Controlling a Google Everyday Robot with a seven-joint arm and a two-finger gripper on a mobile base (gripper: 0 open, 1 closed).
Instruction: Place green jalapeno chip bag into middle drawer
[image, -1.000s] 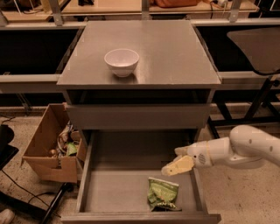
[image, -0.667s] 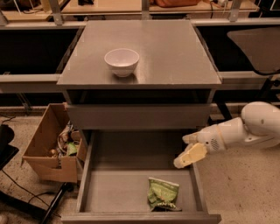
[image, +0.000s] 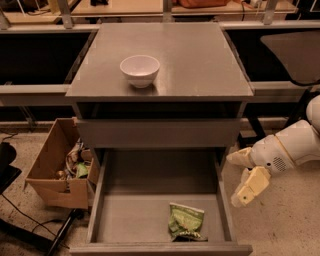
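The green jalapeno chip bag (image: 185, 221) lies flat on the bottom of the open middle drawer (image: 135, 220), near its front right. My gripper (image: 241, 176) hangs outside the drawer, just past its right wall and above the floor, apart from the bag. Its two pale fingers (image: 248, 186) stand spread and hold nothing. The white arm reaches in from the right edge.
A white bowl (image: 140, 70) stands on the grey cabinet top (image: 200, 60). The drawer above the open one is shut. A cardboard box (image: 57, 170) with clutter sits on the floor to the left. Dark benches flank the cabinet.
My gripper has drawn back to the right and upward, from over the drawer's right part to outside its right wall. The bag stays where it lay in the drawer.
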